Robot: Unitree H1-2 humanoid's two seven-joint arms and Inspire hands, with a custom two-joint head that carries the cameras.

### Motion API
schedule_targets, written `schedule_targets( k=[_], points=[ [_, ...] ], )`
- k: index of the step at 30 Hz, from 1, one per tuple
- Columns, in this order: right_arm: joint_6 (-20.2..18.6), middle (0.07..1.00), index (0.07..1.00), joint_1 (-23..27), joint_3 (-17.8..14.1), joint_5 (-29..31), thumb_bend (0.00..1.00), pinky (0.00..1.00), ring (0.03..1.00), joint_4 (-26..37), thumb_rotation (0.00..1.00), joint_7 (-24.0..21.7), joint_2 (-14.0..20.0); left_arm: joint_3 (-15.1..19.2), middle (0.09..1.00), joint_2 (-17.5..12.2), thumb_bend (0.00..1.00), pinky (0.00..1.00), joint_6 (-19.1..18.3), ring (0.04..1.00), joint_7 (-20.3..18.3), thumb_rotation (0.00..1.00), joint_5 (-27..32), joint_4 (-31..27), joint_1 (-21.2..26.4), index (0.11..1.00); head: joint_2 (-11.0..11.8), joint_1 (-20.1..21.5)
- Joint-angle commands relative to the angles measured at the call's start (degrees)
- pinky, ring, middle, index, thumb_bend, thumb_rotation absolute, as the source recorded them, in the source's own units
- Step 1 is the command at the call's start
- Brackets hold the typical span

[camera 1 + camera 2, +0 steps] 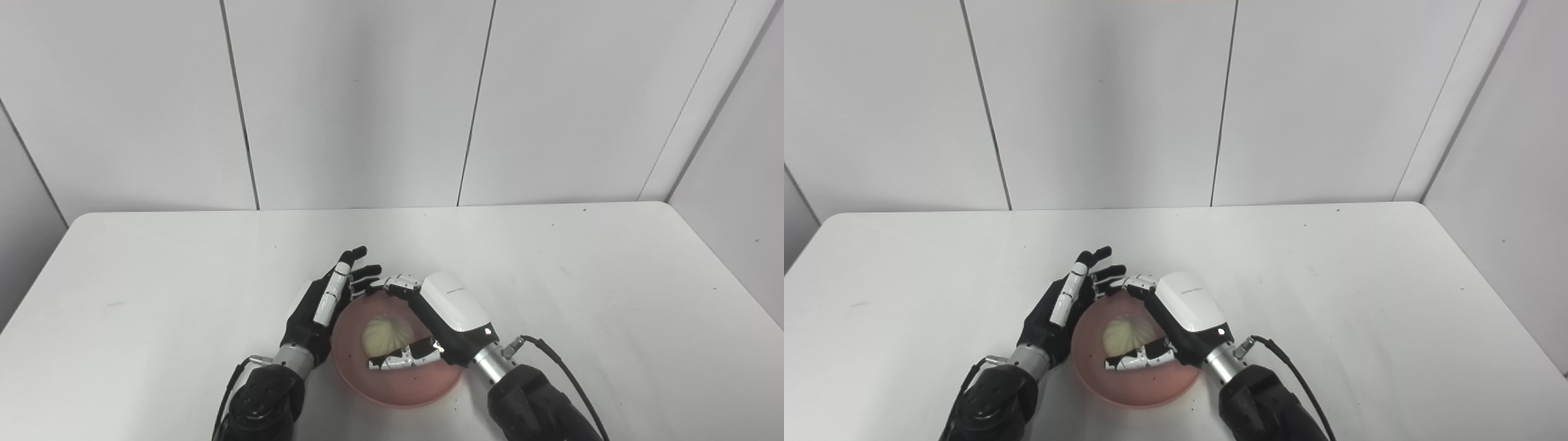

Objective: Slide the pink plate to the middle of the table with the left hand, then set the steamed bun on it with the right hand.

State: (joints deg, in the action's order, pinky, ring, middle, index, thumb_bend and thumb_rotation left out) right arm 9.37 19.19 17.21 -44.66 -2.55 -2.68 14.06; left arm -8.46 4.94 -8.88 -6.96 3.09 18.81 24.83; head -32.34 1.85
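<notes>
The pink plate point(404, 387) lies near the table's front edge, about midway across. A pale steamed bun point(386, 334) rests in it, toward the plate's left side. My right hand point(454, 311) hovers over the plate's right half, open and arched around the bun. Its thumb lies just in front of the bun and its fingers reach past the far rim, apart from the bun. My left hand point(323, 305) is open with fingers stretched forward, its palm side against the plate's left rim.
The white table point(184, 275) stretches to both sides and behind the plate. Grey wall panels stand behind the far edge. A black cable point(566, 373) trails from my right wrist.
</notes>
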Motion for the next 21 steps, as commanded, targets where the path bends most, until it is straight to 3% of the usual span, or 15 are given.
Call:
schedule_targets(
  k=[1,9,16,21],
  points=[
    [-0.44,0.767,0.714,1.82,-0.17,-0.27,0.89,0.68,0.724,2.4,0.46,0.42,0.0,-0.64,0.792,-0.21,0.65,0.74,-3.68,0.78,-0.27,0.96,-1.19,0.59,-1.22,0.877,-0.03,-0.05],
    [0.0,0.773,0.727,1.59,-1.0,0.38,0.96,0.66,0.724,2.78,0.5,1.23,-0.39,-0.37,0.785,0.15,0.63,0.75,-3.56,0.773,0.03,0.95,-0.91,0.27,-1.49,0.874,-0.12,0.05],
    [-0.25,0.787,0.735,0.31,-4.66,3.56,0.83,0.64,0.728,3.64,0.53,5.82,-3.95,0.18,0.827,0.58,0.62,0.78,-2.72,0.816,1.1,0.95,-1.13,0.28,-1.55,0.876,-0.01,0.2],
    [-0.66,0.808,0.787,-0.4,-7.83,7.45,0.74,0.66,0.759,3.36,0.76,8.28,-6.84,0.85,0.847,1.26,0.64,0.79,-0.22,0.834,3.28,0.94,-2.14,-0.16,-2.2,0.91,-0.06,0.46]
  ],
)
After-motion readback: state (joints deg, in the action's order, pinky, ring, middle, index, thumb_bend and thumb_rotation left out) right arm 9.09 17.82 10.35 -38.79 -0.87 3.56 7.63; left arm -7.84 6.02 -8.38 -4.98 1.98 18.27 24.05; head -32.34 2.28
